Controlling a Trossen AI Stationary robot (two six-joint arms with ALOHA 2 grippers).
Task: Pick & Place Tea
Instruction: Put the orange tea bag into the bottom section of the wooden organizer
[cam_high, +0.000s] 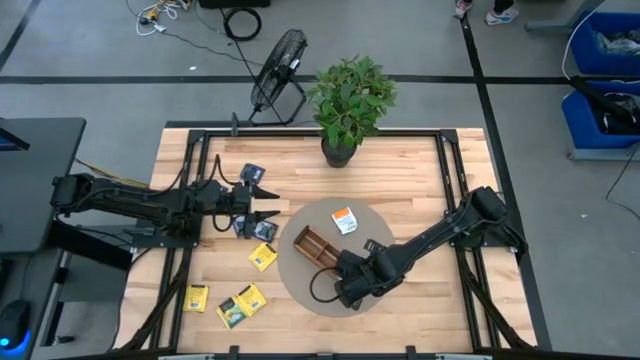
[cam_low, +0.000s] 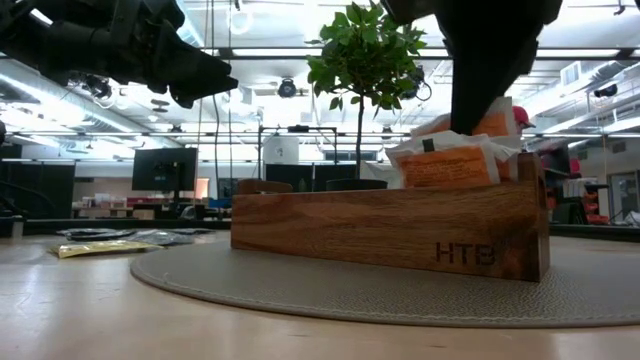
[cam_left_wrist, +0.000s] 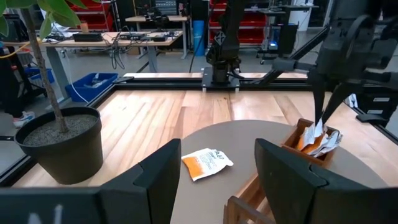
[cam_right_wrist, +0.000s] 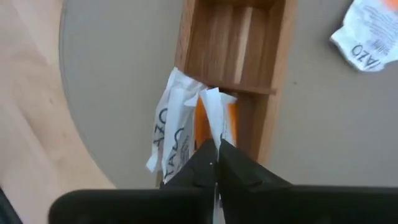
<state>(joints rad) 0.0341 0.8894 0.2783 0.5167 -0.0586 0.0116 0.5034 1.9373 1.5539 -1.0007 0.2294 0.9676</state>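
Now, step: right pincer (cam_right_wrist: 216, 149) pinches shut on an orange sachet (cam_right_wrist: 214, 118) standing in the end compartment of the wooden tray (cam_right_wrist: 249, 56).
Next move: likely release and lift straight up, clear of the tray wall.
Left pincer (cam_high: 268, 203): open, hovering over the tabletop (cam_high: 400, 165).
Room: some loose sachets (cam_high: 240, 303) lie touching; 1 (cam_high: 344, 221) rests beside the tray.

The place is a robotics lab or workshop: a light wooden table (cam_high: 400, 170) in a black metal frame stands on a grey floor crossed by cables (cam_high: 240, 20), with blue bins (cam_high: 610, 50), monitors (cam_low: 165, 168), workbenches (cam_left_wrist: 99, 38) and ceiling strip lights (cam_low: 600, 52) beyond.
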